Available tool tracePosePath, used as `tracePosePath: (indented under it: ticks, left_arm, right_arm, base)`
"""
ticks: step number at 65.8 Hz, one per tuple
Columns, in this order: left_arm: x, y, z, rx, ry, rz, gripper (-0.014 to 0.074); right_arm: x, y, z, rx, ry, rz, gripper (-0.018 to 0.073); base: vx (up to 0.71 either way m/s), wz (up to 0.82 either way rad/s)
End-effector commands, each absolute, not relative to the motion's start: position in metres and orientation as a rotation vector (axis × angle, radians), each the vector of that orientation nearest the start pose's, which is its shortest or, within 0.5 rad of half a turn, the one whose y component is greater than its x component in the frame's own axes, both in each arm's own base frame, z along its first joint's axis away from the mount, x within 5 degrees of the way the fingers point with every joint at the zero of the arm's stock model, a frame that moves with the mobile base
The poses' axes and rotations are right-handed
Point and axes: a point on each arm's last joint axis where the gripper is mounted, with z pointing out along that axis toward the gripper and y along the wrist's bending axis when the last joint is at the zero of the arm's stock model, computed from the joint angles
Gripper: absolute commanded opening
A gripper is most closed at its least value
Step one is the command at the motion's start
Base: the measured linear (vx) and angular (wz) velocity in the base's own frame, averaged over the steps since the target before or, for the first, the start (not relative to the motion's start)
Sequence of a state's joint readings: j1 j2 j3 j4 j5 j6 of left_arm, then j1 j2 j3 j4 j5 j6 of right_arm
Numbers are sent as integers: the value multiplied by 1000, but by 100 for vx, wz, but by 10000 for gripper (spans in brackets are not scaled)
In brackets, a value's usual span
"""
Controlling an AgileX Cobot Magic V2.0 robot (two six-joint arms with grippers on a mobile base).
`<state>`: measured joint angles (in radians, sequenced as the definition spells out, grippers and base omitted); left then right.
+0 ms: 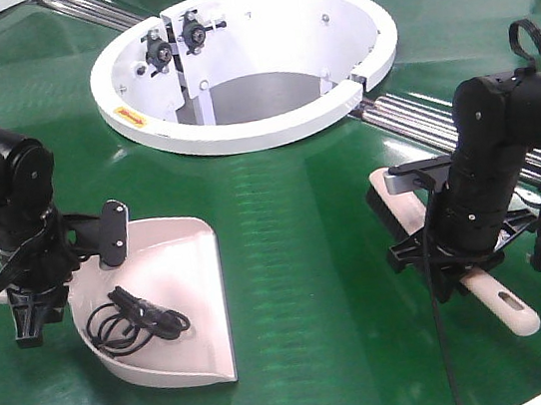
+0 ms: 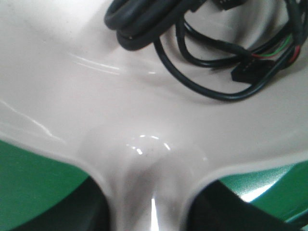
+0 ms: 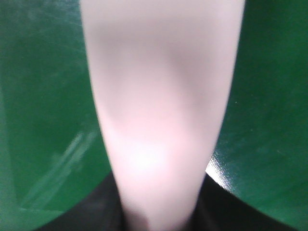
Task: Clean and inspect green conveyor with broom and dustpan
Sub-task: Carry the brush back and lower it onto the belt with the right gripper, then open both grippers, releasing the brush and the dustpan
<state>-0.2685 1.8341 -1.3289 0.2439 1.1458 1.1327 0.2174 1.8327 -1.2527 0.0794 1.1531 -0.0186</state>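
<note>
In the front view the dustpan (image 1: 174,266) lies on the green conveyor (image 1: 283,221) at about 8 o'clock from the white ring (image 1: 250,130), with a coil of black cable (image 1: 135,317) in its scoop and the left gripper (image 1: 32,296) clasping its handle. The broom (image 1: 496,297) rests at about 4 o'clock, and the right gripper (image 1: 460,256) is clamped on its handle. The left wrist view shows dark fingers (image 2: 67,211) pinching the handle's neck from both sides; the glossy plastic looks light, stiff and slippery, so that neck seems the sound hold. The right wrist view shows the smooth tapered broom handle squeezed between fingers (image 3: 86,216) at 6 o'clock, a grip likely to slide along the taper.
</note>
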Motion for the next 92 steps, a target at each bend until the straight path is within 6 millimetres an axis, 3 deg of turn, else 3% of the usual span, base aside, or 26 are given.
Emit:
tracePosePath:
  ticks: [1, 17, 31, 43, 60, 68, 80, 92]
  left_arm:
    - [343, -76, 239, 2114, 2300, 376, -6]
    - [344, -76, 238, 2115, 2304, 377, 12]
    - [344, -76, 238, 2115, 2303, 379, 93]
    - [343, -76, 238, 2115, 2307, 374, 221]
    - [342, -75, 240, 2112, 2315, 371, 425]
    - [340, -75, 242, 2072, 2349, 370, 481]
    - [336, -74, 252, 1980, 2393, 370, 499]
    - [322, -78, 273, 1876, 2404, 255, 499]
  right_arm:
    - [325, 77, 218, -323, 3139, 125, -1]
    - [325, 77, 218, -323, 3140, 125, 18]
    - [324, 76, 210, -338, 3194, 103, 69]
    - [326, 76, 201, -341, 3228, 95, 174]
    - [326, 75, 202, -344, 3225, 77, 392]
    - [326, 75, 202, -345, 3228, 75, 461]
    - [323, 74, 213, -344, 3199, 77, 484]
    - [315, 72, 241, -342, 3102, 78, 484]
  base:
    - [0, 0]
    - [0, 0]
    - [0, 0]
    - [0, 0]
    - [0, 0]
    - [0, 0]
    - [0, 0]
    - [0, 0]
